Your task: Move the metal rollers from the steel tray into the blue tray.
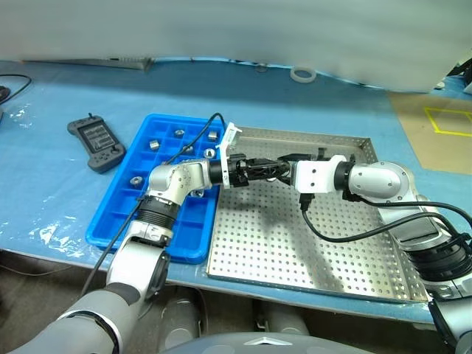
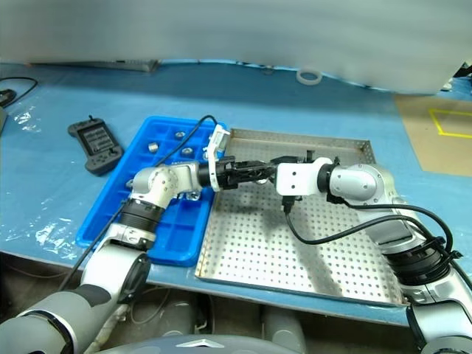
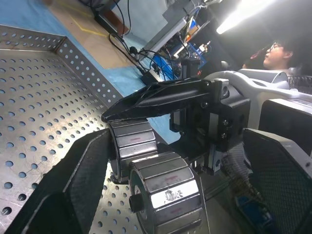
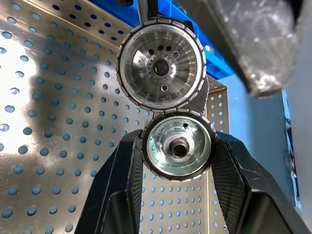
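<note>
One metal roller sits clamped in right gripper (image 4: 178, 148), a second clinging to its side; left gripper (image 3: 168, 161) gapes.

I see the blue tray (image 1: 110, 221) left of centre in the head view, touching the left rim of the steel tray (image 1: 310, 258), which fills the centre and lower right. Several metal rollers (image 1: 154, 144) sit in the blue tray's upper compartments, one (image 1: 136, 179) lower down near its left edge. A handheld controller (image 1: 96, 144) lies on the table sheet (image 1: 44, 184) just left of the blue tray. A tape ring (image 1: 302, 74) lies on the sheet at upper centre, well behind both trays. A cardboard sheet (image 1: 435, 129) lies at the upper right edge, beyond the steel tray's far right corner.
</note>
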